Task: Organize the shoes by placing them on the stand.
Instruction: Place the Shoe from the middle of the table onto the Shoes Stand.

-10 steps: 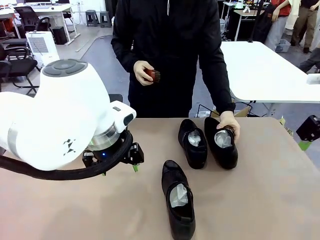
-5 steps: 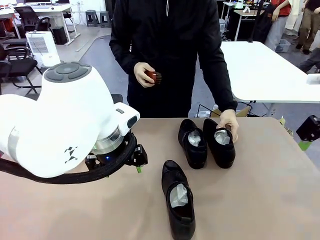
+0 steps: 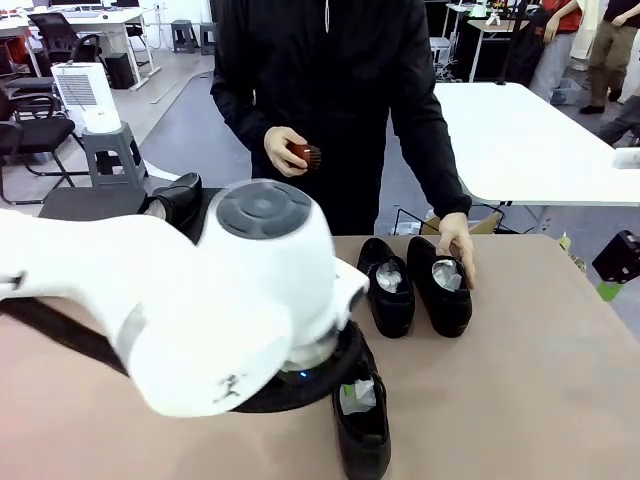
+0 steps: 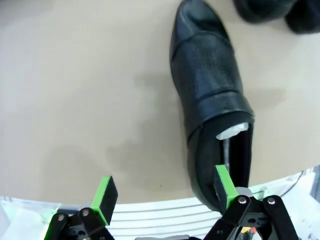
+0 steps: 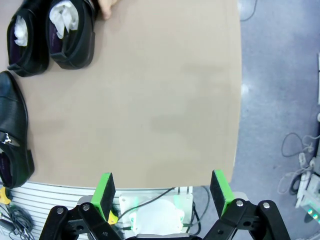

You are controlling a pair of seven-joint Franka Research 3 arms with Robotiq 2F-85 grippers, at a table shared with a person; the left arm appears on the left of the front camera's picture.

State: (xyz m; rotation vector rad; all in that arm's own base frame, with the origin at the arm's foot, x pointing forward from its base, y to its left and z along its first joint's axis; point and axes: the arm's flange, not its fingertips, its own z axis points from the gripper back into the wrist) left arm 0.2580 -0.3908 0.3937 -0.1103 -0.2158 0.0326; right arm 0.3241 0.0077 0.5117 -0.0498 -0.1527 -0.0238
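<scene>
Landmark is the near shoe [image 4: 210, 100], lying flat on the tan table [image 3: 540, 380] with white paper [image 4: 232, 132] stuffed in its heel opening. Left gripper [image 4: 164, 185] hangs right above the near shoe's heel end, jaws wide apart, nothing held; one green pad sits over the heel opening, the other over bare table beside it, no contact yet. Right gripper [image 5: 161, 182] is well off to the near shoe's right at the table edge, jaws apart and empty. Beyond the near shoe, toward the person, a pair of shoes [image 3: 415, 285] stands side by side, and the person's hand [image 3: 458, 243] rests on the outer one; the other hand [image 3: 283, 148] holds a brush [image 3: 306, 152]. Far beyond and left of the near shoe, a fourth shoe [image 3: 183, 192] looks parked on the stand [image 3: 90, 204]. Progress: roughly one of four done, three shoes left on the table, grasp on the near shoe not yet made.
</scene>
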